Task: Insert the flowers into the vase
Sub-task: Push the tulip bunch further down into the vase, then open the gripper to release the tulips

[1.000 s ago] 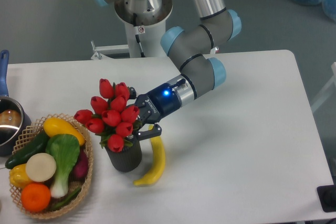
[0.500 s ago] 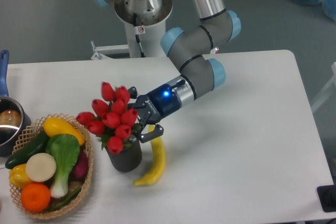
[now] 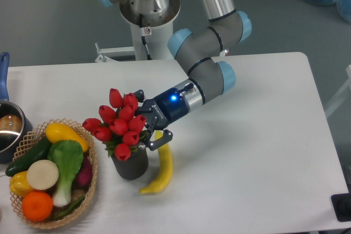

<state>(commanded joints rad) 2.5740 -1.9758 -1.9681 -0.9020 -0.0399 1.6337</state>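
Observation:
The flowers (image 3: 120,125), a tight bunch of glossy red tulip buds with green leaves, stand with their stems inside the vase (image 3: 130,166), a short dark grey cylinder on the white table. The buds lean slightly left over the rim. My gripper (image 3: 149,117) sits just right of the bunch at bud height. Its jaws are spread wide, one finger behind the buds and one in front, over the vase's right rim. It does not appear to clamp the bunch. The stems are hidden inside the vase.
A yellow banana (image 3: 160,171) lies a little to the right of the vase. A woven basket (image 3: 93,182) of vegetables and fruit stands to the left. A pot (image 3: 7,131) with a blue handle is at the left edge. The robot base stands behind the table.
The flower bunch has sunk a little lower and shifted slightly right into the vase. The front finger has spread a bit outward. The arm has hardly moved.

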